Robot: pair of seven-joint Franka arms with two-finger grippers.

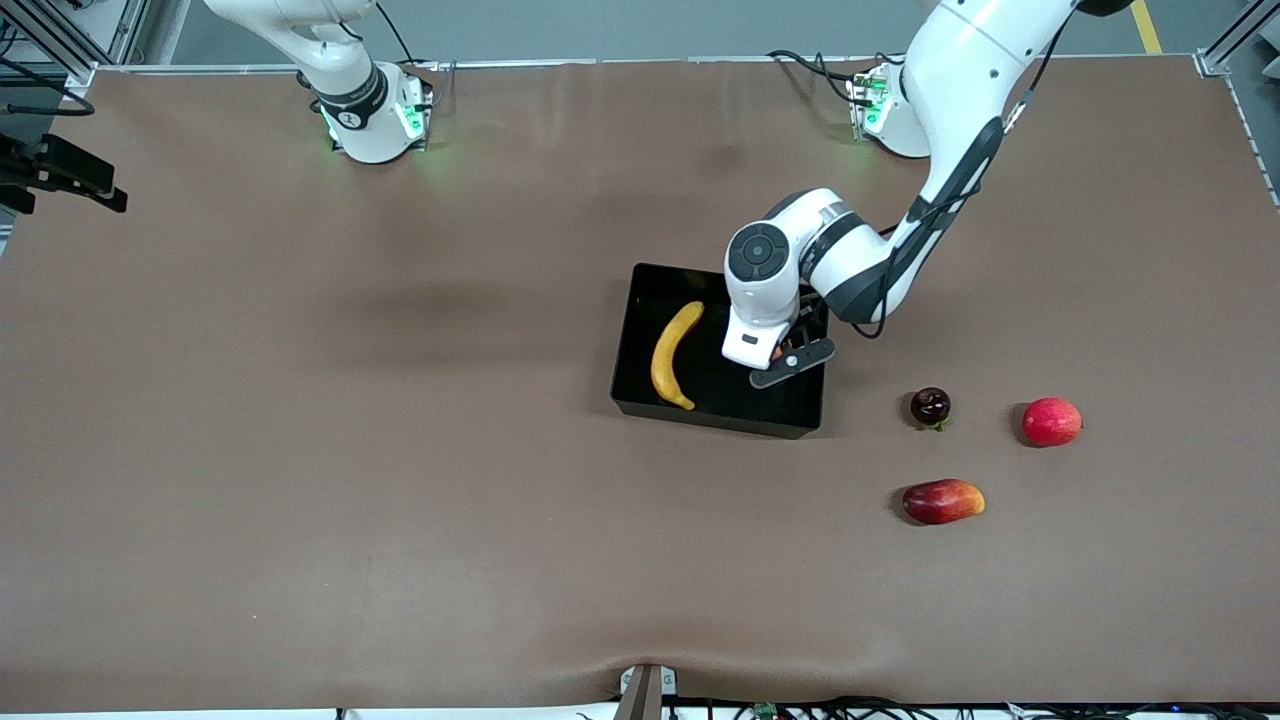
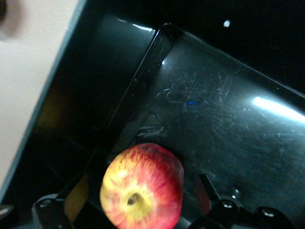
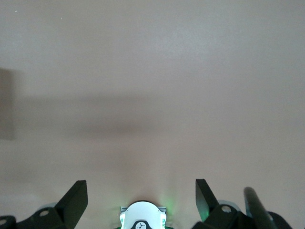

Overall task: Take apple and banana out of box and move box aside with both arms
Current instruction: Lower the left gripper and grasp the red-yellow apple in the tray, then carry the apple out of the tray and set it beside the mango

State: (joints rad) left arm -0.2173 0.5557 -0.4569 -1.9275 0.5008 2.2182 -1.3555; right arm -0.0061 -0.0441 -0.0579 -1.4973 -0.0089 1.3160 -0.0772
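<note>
No legible text, label, brand name or number is to be found on anything shown. Only a small dark round emblem is seen on the right arm's base (image 3: 142,224), between and below the spread jaws in the right wrist view, and it cannot be read as letters. The same mark on that base in the front view is likewise unreadable.

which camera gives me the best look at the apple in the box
The left wrist view. The apple fills the lower part of it, stem dimple and yellow patch clear, between the left gripper's open jaws. In the front view the left arm hides nearly all of it. The right wrist view shows only bare table and the right arm's base.
</note>
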